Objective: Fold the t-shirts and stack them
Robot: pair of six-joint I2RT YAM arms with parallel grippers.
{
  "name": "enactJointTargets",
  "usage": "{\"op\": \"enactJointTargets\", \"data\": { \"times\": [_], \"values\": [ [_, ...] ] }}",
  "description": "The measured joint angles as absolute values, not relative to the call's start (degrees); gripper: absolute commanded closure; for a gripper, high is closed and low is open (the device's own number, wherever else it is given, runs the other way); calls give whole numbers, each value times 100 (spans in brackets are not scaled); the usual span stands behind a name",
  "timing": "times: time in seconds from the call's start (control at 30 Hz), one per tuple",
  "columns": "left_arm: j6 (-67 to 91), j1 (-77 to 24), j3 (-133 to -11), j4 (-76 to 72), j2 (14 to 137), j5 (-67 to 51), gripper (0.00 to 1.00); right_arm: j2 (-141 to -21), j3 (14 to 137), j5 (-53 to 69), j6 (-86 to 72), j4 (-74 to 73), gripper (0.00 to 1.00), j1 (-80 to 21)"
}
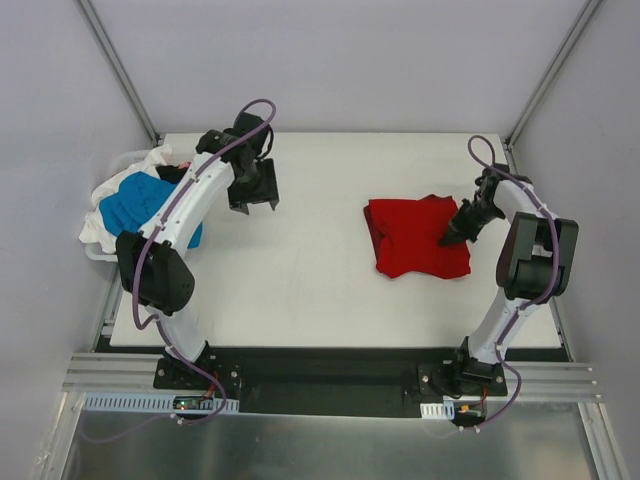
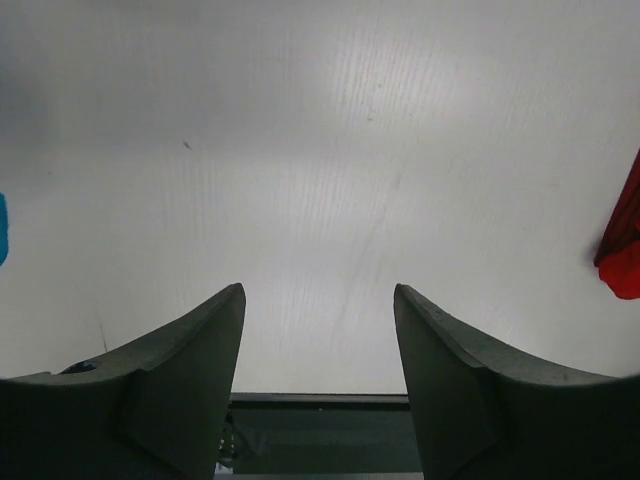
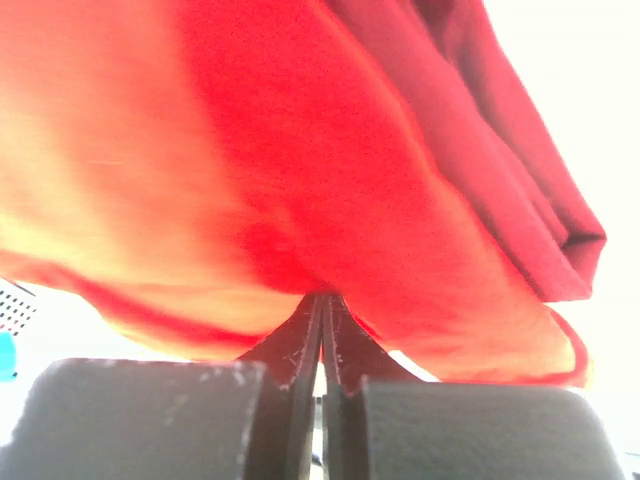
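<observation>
One red t-shirt [image 1: 415, 240] lies folded into a rough square on the right half of the worktop [image 1: 300, 290], nearer the middle than the right edge and well clear of the near and far edges.

A heap of t-shirts [image 1: 115, 215] sits at the left edge towards the far-left corner, partly hanging past that edge. One blue piece [image 1: 135, 212] and white cloth [image 1: 98, 235] around it can be made out (how many shirts are bundled there cannot be counted).

There are two arms, each with one gripper. The right gripper [image 1: 447, 240] is at the right side of the red t-shirt. In its wrist view its fingers [image 3: 290, 350] are pressed flat together with nothing pinched at their tips, the red t-shirt lying flat beneath them.

The left gripper [image 1: 255, 207] hangs over bare worktop in the far-left part, just beside the heap, with its jaws apart and nothing between them. Its wrist view shows only white surface [image 2: 320, 150] between the fingers [image 2: 190, 370]. A sliver of blue [image 2: 3, 228] sits at one side of that view and a corner of the red t-shirt [image 2: 625, 250] at the other.
</observation>
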State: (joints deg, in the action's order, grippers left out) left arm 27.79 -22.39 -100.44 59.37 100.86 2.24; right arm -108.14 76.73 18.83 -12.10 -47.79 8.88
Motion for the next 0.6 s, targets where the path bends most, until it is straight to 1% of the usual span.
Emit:
{"op": "enactJointTargets", "data": {
  "times": [0.03, 0.1, 0.13, 0.17, 0.2, 0.3, 0.4, 0.47, 0.5, 0.57, 0.6],
  "values": [
    [2781, -2161, -10125, 6062, 10099, 250, 38, -10816, 7778, 1885, -1190, -4783, 99, 893],
    [2799, -2126, -10403, 6313, 10151, 305, 45, -10763, 7918, 1837, -1175, -4783, 99, 777],
    [2838, -2134, -10665, 6493, 10221, 316, 46, -10698, 7953, 1769, -1170, -4816, 99, 681],
    [2884, -2141, -10995, 6632, 10298, 305, 60, -10571, 8047, 1640, -1157, -4963, 99, 491],
    [2923, -2145, -11214, 6694, 10346, 305, 65, -10451, 8141, 1549, -1142, -5065, 99, 333],
    [2908, -2176, -11804, 6657, 10357, 303, 60, -10060, 8938, 1197, -1105, -5507, 99, -217],
    [2888, -2176, -11839, 6248, 10090, 314, 58, -9577, 9491, 1096, -1129, -5537, 99, -440],
    [2902, -2176, -11203, 5645, 9566, 320, 56, -9231, 9443, 1041, -1133, -5566, 99, -423],
    [2919, -2174, -10836, 5443, 9264, 322, 54, -9105, 9358, 965, -1131, -5588, 99, -427],
    [2967, -2154, -10254, 5247, 8766, 355, 54, -8980, 9174, 823, -1118, -5640, 99, -440],
    [3000, -2115, -10160, 5256, 8652, 353, 54, -8967, 9067, 770, -1094, -5649, 99, -458]
  ]
}}
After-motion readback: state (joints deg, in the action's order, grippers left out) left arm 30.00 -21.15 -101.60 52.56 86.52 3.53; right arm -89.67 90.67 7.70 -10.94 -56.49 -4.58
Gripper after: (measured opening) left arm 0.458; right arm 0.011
